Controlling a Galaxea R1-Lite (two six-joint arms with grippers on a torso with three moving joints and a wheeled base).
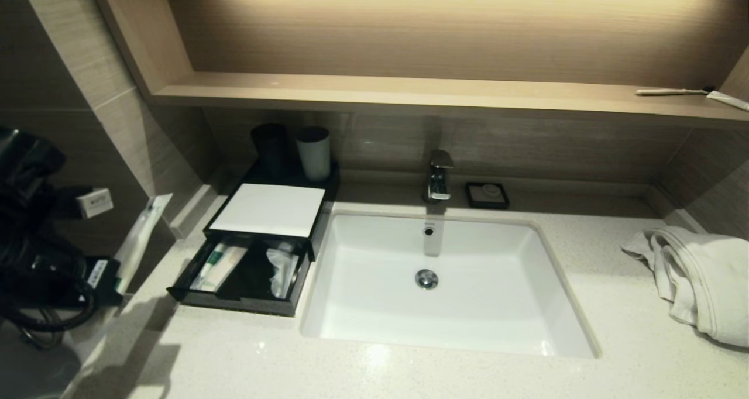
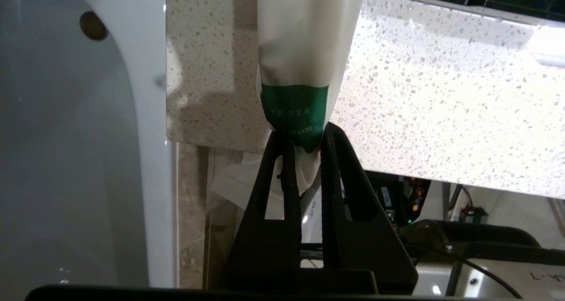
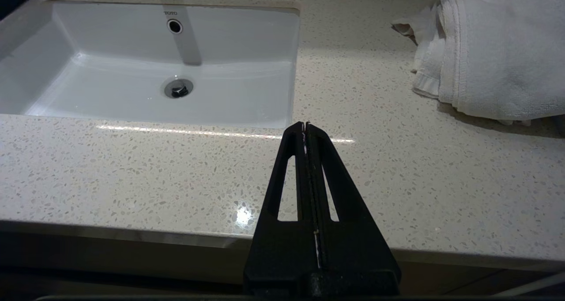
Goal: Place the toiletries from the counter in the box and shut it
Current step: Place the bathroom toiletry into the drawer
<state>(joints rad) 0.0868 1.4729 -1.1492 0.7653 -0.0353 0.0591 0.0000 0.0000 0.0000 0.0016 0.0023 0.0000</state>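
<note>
While the left pincer (image 2: 303,144) clamps the green-labelled end of the long slim packet (image 2: 304,54), the packet's long axis runs straight out from the tips over the bench (image 2: 441,107). Label reads "DENTAL". Box (image 1: 246,296), drawer open, lies to the right of the packet. Right pincer (image 3: 305,129) closed, empty, parked; basin (image 3: 132,84) beyond marked "TOTO".
</note>
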